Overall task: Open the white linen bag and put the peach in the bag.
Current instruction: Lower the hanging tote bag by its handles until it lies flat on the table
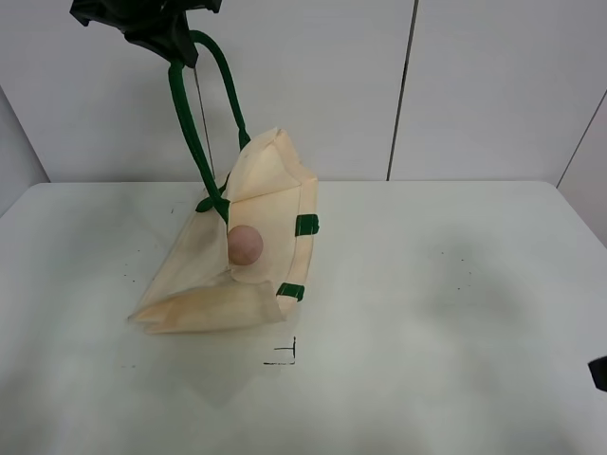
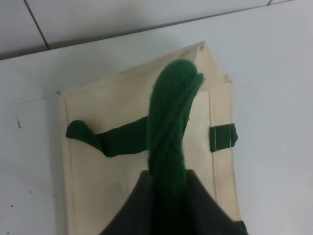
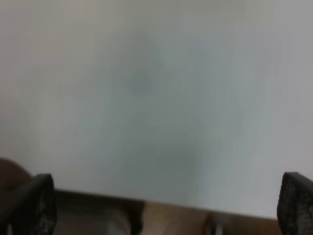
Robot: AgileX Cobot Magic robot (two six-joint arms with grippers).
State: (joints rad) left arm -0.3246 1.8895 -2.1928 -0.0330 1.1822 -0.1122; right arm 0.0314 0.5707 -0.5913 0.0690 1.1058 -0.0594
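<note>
The white linen bag (image 1: 204,284) lies on the table with its mouth pulled open and one side lifted. My left gripper (image 1: 175,52) is shut on a dark green handle (image 1: 190,123) and holds it high above the table. The peach (image 1: 245,245) sits inside the open mouth, on the lower panel. The left wrist view shows the handle (image 2: 171,122) clamped in the gripper (image 2: 168,196) over the bag (image 2: 98,171); the peach is hidden there. My right gripper (image 3: 166,200) is open and empty, well above bare table, just visible at the right edge in the high view (image 1: 598,373).
Small black corner marks (image 1: 283,355) are drawn on the white table (image 1: 455,284) in front of the bag. A panelled wall (image 1: 493,85) stands behind. The table's near edge (image 3: 161,200) shows under the right gripper.
</note>
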